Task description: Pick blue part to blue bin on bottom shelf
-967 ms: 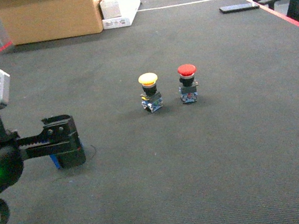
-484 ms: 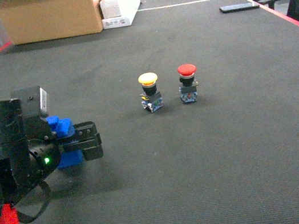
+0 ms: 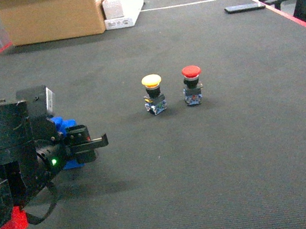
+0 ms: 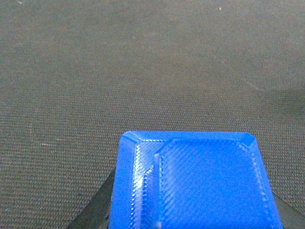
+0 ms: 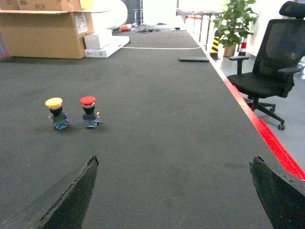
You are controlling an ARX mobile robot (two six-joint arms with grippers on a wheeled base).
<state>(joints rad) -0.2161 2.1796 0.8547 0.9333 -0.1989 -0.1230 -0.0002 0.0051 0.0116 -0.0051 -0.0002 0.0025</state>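
Observation:
The blue part (image 3: 64,126) stands on the dark carpet in my left gripper (image 3: 90,144), which is shut on it at the left of the head view. The left wrist view shows the part's flat blue face (image 4: 190,186) filling the bottom, with a dark finger (image 4: 93,217) beside it. My right gripper (image 5: 175,164) is open over bare carpet with nothing between its fingers; it does not appear in the head view. The blue bin and the bottom shelf are out of view.
A yellow-capped button (image 3: 153,93) and a red-capped button (image 3: 192,84) stand side by side mid-carpet. A cardboard box (image 3: 49,14) and white boxes (image 3: 122,7) sit at the back. An office chair (image 5: 271,57) stands beyond the red floor line (image 5: 267,133).
My left gripper was low over the blue part on the carpet; it has since come down and closed on the part and turned its fingers toward the right.

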